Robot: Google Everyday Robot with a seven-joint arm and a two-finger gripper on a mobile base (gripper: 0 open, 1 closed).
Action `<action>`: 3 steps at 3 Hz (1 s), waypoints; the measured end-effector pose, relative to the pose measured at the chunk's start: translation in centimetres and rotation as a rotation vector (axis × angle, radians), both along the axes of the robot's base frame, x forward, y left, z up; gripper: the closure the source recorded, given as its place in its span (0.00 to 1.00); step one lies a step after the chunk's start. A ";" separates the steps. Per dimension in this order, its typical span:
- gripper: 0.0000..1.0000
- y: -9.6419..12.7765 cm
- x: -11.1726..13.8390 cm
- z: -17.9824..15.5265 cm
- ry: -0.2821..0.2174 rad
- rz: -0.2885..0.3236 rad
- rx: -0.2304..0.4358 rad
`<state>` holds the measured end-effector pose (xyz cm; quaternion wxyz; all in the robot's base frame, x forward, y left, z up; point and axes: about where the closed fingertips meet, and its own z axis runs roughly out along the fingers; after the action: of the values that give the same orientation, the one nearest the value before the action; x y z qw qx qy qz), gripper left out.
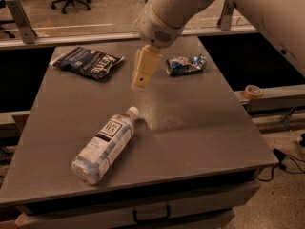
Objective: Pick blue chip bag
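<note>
The blue chip bag lies flat at the far left of the grey table, dark navy with white lettering and a pale edge. My gripper hangs from the white arm above the table's far middle, to the right of the bag and clear of it. Its cream-coloured fingers point down and slightly left. Nothing shows held in it.
A crushed blue-and-silver can lies right of the gripper. A clear white-capped bottle lies on its side at the front left. A tape roll sits on a ledge to the right. A rail and office chairs stand behind the table.
</note>
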<state>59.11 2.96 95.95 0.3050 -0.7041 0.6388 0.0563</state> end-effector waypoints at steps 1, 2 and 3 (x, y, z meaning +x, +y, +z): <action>0.00 2.7 4.9 -1.5 -0.023 -0.028 0.069; 0.00 8.4 12.7 -4.8 -0.015 -0.065 0.153; 0.00 11.9 15.9 -7.1 0.034 -0.119 0.209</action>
<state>75.04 14.85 88.88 0.3689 -0.6281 0.6752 0.1163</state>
